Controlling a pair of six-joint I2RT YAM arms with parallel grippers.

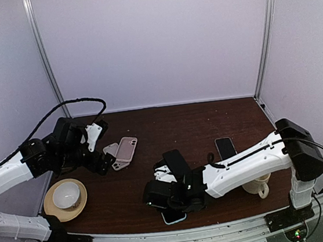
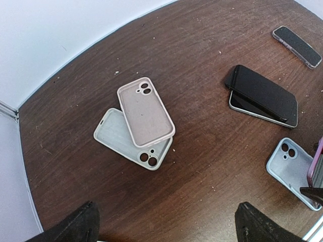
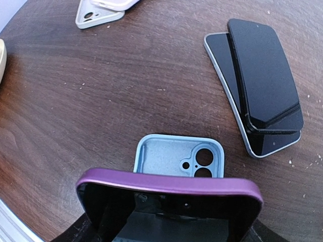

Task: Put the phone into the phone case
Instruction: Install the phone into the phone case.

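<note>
My right gripper (image 3: 169, 233) is shut on a phone (image 3: 169, 201) with a purple rim and a dark glossy screen, held tilted by its sides just above the table. Right below and ahead of it lies an empty light blue phone case (image 3: 176, 156), open side up, camera holes to the right. In the top view the same gripper (image 1: 166, 205) hangs over that case (image 1: 173, 216) near the front edge. My left gripper (image 2: 166, 227) is open and empty, hovering over bare wood near a pink case (image 2: 146, 112) lying across a white case (image 2: 123, 138).
Two dark phones (image 3: 257, 85) lie stacked behind the blue case. Another phone (image 1: 225, 147) lies further back right. A cup on a saucer (image 1: 66, 196) sits front left, and a mug (image 1: 257, 186) front right under the right arm.
</note>
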